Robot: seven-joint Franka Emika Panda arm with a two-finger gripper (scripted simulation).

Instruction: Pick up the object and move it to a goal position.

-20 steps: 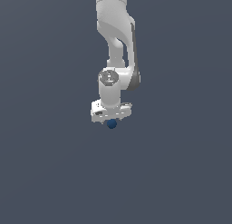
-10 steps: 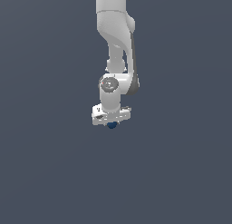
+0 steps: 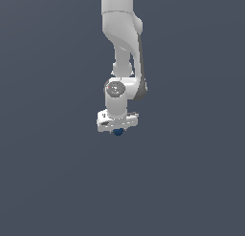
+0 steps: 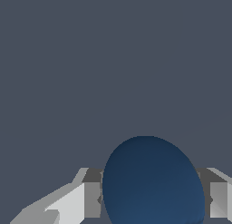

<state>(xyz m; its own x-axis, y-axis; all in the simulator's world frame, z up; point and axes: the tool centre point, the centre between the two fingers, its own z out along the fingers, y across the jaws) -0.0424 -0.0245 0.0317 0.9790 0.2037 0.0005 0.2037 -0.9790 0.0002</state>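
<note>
- The white arm [image 3: 122,44] hangs straight down, so the load stays under the wrist.
- The tool [image 3: 117,130] pinches the ball from both sides for carrying.
- The dark blue ball [image 4: 152,184] sits between the fingers [image 4: 86,200].

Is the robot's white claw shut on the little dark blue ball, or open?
Shut on it. In the wrist view the small dark blue ball sits between the white gripper's two fingers, which meet its sides.
</note>
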